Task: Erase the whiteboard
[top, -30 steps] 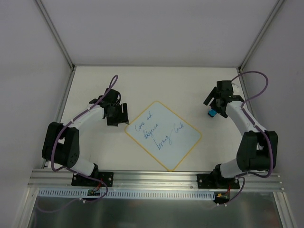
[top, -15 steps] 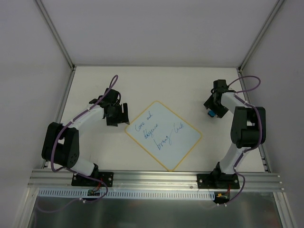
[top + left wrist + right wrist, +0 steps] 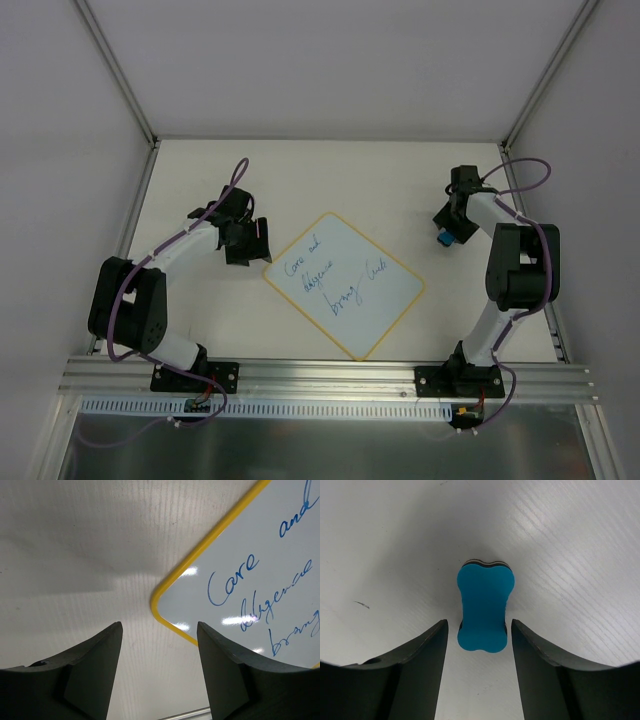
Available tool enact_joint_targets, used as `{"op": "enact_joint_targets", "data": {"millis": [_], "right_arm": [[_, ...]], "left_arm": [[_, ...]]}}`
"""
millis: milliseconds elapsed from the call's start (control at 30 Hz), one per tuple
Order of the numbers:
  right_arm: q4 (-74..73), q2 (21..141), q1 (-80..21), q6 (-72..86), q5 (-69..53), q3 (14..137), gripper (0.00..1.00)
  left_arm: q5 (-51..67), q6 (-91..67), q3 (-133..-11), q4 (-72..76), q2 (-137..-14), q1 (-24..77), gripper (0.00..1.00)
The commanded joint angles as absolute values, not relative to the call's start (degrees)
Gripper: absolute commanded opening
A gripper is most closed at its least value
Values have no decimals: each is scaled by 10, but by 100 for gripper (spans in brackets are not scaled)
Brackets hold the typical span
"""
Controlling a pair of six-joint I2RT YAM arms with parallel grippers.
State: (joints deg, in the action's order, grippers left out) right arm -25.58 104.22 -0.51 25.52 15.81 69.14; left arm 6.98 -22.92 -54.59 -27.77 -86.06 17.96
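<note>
Whiteboard (image 3: 343, 285): lies flat at the middle of the tabletop (image 3: 330, 170), turned corner-on like a diamond, yellow-bordered, with blue handwriting (image 3: 232, 577) across it.
Left gripper (image 3: 159, 626): just beside the board's left corner. Its fingers (image 3: 85, 680) are spread wide and hold nothing, and the corner shows between them.
Right gripper (image 3: 479, 624): at the right of the tabletop, well apart from the board. Its fingers are parted either side of the eraser's near end, with a slim gap each side.
Eraser (image 3: 485, 605): small blue block with a waisted outline, lying on the tabletop.
</note>
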Motion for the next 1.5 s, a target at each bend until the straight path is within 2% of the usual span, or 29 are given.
{"op": "enact_joint_targets", "data": {"millis": [0,300,567,667,900,1100,1333,1400,1467], "right_arm": [[-253,1051,-3,269,171,712,56],[-255,1063,12,270,175,709,46],[-254,1018,1,232,172,699,11],[-254,996,-36,208,185,690,6],[-250,953,-175,144,183,682,1],[-250,954,-271,118,152,679,0],[-251,947,-308,120,125,640,0],[-251,934,-316,127,125,616,0],[-251,928,-320,133,123,600,0]], "left_arm": [[79,-220,-548,-285,-866,179,61],[83,-221,-548,-286,-880,178,59],[82,-224,-562,-286,-901,179,56],[83,-226,-567,-284,-914,184,56],[62,-231,-566,-280,-942,193,54],[49,-236,-564,-272,-960,195,41],[53,-239,-567,-260,-983,200,25],[52,-240,-564,-258,-989,200,16],[53,-243,-563,-255,-993,200,11]]}}
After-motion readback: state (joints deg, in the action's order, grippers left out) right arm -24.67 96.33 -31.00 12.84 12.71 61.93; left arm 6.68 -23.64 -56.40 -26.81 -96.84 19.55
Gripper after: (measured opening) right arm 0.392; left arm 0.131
